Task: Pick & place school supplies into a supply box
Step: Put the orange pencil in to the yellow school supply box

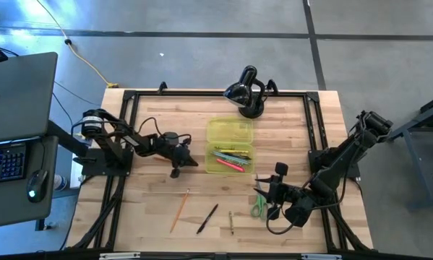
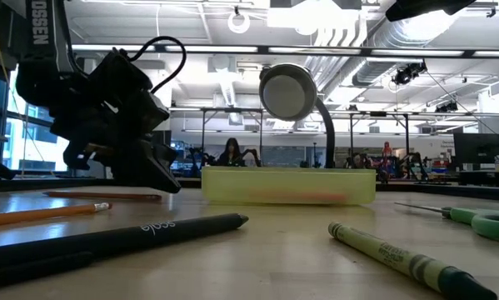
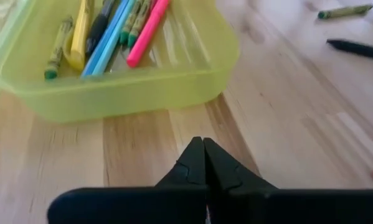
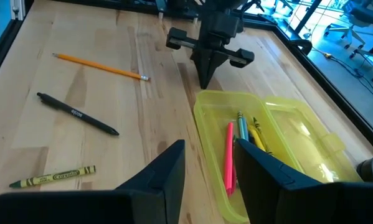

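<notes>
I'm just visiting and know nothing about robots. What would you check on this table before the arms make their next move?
1. Supply box open, with room: ok; the pens fill only one side.
2. Left gripper free: ok; jaws shut on nothing, beside the box.
3. Right gripper ready to grab: ok; jaws open, empty.
4. All supplies boxed: not ok; pencil, black pen, green crayon and scissors lie on the table.
5. Right gripper lined up with the scissors: cannot tell.
</notes>
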Motion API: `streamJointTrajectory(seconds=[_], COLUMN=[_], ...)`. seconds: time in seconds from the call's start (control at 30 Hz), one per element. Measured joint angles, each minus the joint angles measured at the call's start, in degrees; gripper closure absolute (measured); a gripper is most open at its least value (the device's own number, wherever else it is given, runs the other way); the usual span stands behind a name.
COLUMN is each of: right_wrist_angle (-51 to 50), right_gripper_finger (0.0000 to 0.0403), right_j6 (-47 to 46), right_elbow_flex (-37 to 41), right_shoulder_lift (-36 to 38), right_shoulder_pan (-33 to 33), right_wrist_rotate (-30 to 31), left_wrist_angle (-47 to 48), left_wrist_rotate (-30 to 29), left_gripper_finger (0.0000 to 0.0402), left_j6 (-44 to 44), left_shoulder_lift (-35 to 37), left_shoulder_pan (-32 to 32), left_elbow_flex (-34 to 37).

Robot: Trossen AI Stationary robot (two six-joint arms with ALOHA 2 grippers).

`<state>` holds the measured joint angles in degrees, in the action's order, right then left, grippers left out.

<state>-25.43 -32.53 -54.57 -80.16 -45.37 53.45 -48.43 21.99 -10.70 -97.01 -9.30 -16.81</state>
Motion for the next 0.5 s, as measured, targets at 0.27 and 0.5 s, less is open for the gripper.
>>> streamJointTrajectory(seconds=[0.27,0.5], right_wrist_angle=[0.02,0.08], right_gripper_finger=[0.0285,0.0285], right_j6=[0.00,1.39], right_elbow_flex=[0.00,0.00], right_shoulder_lift=[0.00,0.00], right_shoulder_pan=[0.01,0.01], right_wrist_rotate=[0.00,0.14], left_wrist_angle=[-1.09,-2.49], left_wrist_rotate=[-0.10,4.24], left_gripper_finger=[0.0385,0.0338], left_j6=[5.57,16.18], left_shoulder_lift=[0.15,0.24], left_shoulder_pan=[0.00,-0.04], left_elbow_flex=[-0.45,-2.71])
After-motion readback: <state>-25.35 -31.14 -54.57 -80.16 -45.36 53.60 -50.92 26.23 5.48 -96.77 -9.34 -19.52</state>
